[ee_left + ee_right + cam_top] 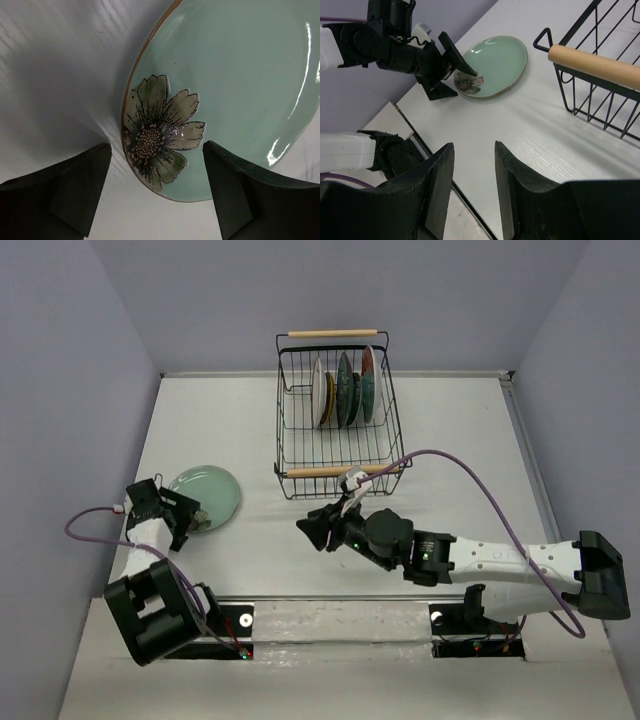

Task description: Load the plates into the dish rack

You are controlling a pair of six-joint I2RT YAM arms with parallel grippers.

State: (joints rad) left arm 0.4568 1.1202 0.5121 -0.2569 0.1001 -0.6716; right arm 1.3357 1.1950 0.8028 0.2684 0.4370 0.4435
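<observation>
The pale mint green plate lies flat on the table at the left, with a painted flower at its near rim. It also shows in the right wrist view. My left gripper is open at that rim. One finger is over the table and the other finger is over the plate. The black wire dish rack stands at the back centre with several plates upright in it. My right gripper is open and empty, well above the table in front of the rack.
The rack's near wooden handle and wire corner show at the right of the right wrist view. The left arm lies across the table's left near corner. Grey walls close in the table at left, back and right.
</observation>
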